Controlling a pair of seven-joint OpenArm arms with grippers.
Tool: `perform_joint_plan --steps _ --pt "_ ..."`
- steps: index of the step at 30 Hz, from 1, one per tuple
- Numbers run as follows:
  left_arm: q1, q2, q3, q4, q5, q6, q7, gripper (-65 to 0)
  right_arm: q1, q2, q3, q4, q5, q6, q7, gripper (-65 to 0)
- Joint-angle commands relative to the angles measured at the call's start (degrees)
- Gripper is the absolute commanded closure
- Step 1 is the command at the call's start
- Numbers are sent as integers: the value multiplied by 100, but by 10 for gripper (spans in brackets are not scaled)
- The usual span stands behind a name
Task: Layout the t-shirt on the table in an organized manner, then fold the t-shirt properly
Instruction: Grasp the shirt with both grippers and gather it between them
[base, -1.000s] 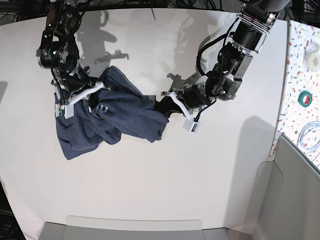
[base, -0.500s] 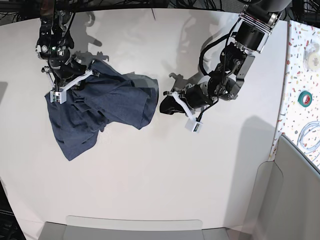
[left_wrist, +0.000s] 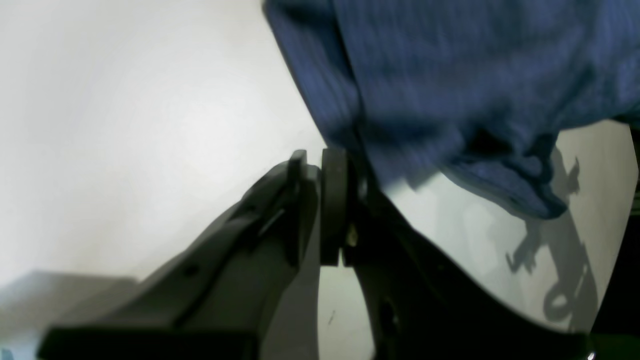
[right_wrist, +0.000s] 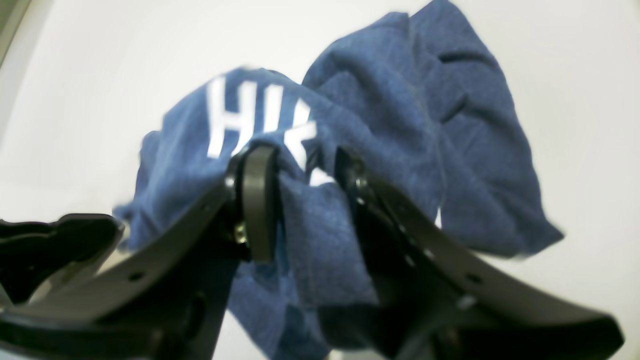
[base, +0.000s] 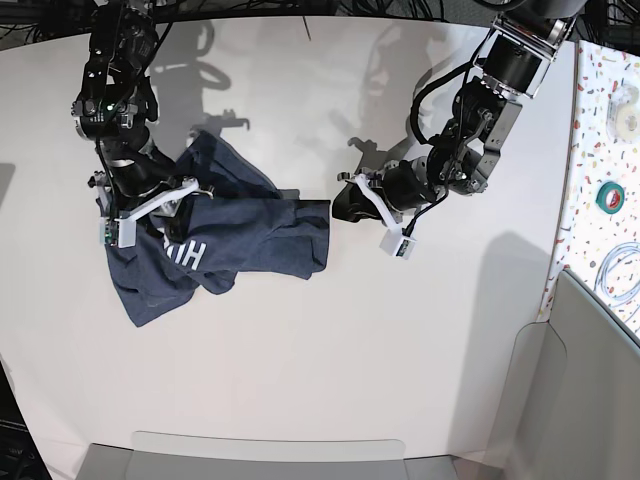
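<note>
Your t-shirt (base: 225, 235) lies crumpled on the white surface (base: 330, 380), toward nine o'clock in the base view. White block letters read "HI" — the rest folds out of sight. Your right end effector (right_wrist: 300, 200) stands parted with cloth between its fingers, no squeeze visible. Your left end effector (left_wrist: 320, 200) is nearly closed — nothing visibly pinched, the shirt's edge just beyond.
</note>
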Motion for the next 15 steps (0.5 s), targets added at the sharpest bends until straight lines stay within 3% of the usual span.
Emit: perform_joint_plan --steps 1,9,15 --pt "-27 -45 -25 59 68 37 78 -47 60 -57 9 87 36 15 139 -196" --pt "-27 -71 -25 59 68 37 95 -47 174 -646 -9 96 97 -2 131 -198" --pt "-27 -89 -25 59 77 37 113 -47 315 -549 -853 140 1108 7 131 -198"
